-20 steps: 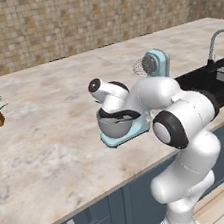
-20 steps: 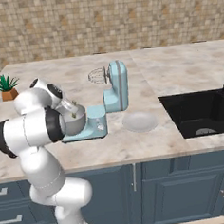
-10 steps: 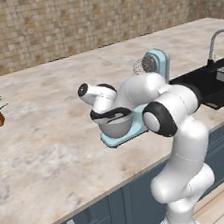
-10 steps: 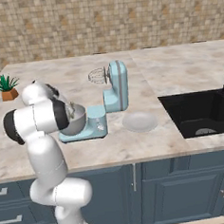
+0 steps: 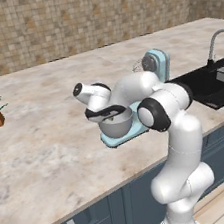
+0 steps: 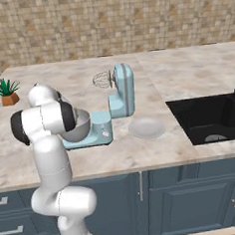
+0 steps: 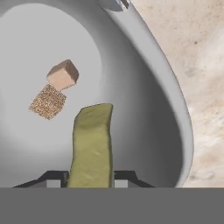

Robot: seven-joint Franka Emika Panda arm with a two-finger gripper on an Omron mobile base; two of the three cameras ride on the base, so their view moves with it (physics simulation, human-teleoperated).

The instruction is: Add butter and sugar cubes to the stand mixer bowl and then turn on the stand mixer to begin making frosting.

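The butter [image 7: 92, 146], a yellow stick, is clamped between the two fingertips of the gripper [image 7: 91, 177] and is held just above the inside of the stand mixer bowl [image 7: 166, 87]. Two sugar cubes [image 7: 62, 74] are seen on the bowl's floor, one pale and one speckled. The bowl is seated on the base of the stand mixer [image 6: 120, 97], well back from the counter's [image 6: 185, 69] front edge. A white plate [image 6: 147, 128] lies just beside the mixer, toward the sink [image 6: 209, 117].

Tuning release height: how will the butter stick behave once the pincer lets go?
The butter looks slightly curved between the fingers, so probably soft, not stiff. Likely light; it should drop flat into the stand mixer bowl beside the sugar cubes, possibly sliding downslope.
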